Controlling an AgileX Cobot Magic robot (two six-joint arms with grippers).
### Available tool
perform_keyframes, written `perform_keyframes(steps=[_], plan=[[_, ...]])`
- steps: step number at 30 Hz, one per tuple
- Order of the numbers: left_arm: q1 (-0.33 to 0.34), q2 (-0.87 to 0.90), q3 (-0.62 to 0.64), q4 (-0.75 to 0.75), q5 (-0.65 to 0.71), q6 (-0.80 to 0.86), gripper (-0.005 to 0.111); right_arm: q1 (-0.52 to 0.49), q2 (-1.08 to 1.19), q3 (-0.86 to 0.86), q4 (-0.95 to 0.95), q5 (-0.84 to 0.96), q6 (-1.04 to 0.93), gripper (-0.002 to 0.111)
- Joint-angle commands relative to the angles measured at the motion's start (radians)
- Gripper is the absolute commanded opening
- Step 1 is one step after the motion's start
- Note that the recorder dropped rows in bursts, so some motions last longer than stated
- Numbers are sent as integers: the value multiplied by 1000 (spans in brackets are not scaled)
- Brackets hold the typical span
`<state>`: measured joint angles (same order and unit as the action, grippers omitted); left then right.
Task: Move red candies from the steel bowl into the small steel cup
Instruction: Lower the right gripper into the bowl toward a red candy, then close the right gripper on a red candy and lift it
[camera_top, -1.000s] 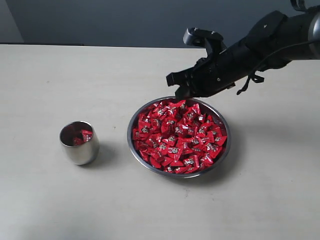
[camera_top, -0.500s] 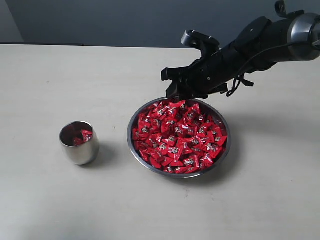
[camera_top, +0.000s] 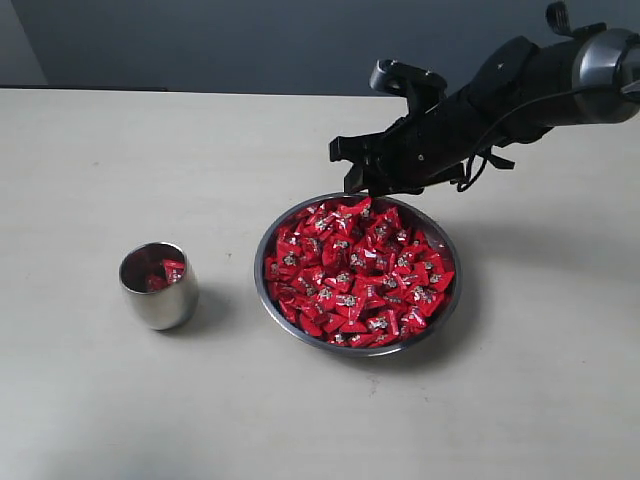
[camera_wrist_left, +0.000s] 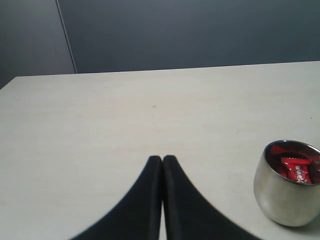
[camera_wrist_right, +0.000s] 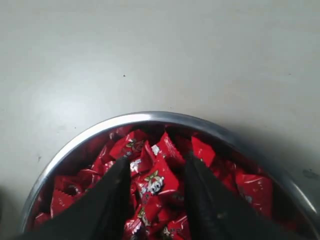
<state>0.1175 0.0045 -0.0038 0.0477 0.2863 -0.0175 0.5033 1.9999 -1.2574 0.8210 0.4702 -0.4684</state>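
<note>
1. Red candies (camera_top: 355, 272) fill the steel bowl (camera_top: 259, 265), centre-right in the exterior view. The small steel cup (camera_top: 160, 290) stands well apart at lower left, holding a few candies.
2. The right gripper (camera_top: 352, 172), spread and empty, hangs over the bowl's upper rim, with candies directly beneath its jaws.
3. The left gripper (camera_wrist_left: 162, 160) is clenched on nothing.

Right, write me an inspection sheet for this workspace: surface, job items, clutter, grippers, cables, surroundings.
Surface: pale table, matte.
Job's things: steel bowl heaped with red candies; small steel cup upright, apart from the bowl, a few candies inside.
Clutter: nothing seen.
Grippers: left gripper shut, empty, near the cup; right gripper open above the candies at the bowl's rim.
Cables: dark cable looped beside the right arm.
Surroundings: dark grey wall behind the table.
</note>
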Motion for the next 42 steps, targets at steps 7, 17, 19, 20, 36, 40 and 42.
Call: perform_keyframes(steps=[7,17,19,20,36,40,42], plan=[[1,-4,4,-3,-2,-2,0,-7,69,-5,68,39,19,36],[1,-4,4,-3,-2,-2,0,-3,69,-5,102,29,17,36],[1,-4,4,-3,-2,-2,0,-3,69,-5,104,29,17,36],[1,-4,4,-3,-2,-2,0,-3,69,-5,104,29,15,36],[1,-4,4,-3,-2,-2,0,15,69,-5,108,0,13,35],[1,-4,4,-3,-2,-2,0,34,69,-5,108,-29,13,35],[1,-4,4,-3,-2,-2,0,34,69,-5,105,-29,13,35]])
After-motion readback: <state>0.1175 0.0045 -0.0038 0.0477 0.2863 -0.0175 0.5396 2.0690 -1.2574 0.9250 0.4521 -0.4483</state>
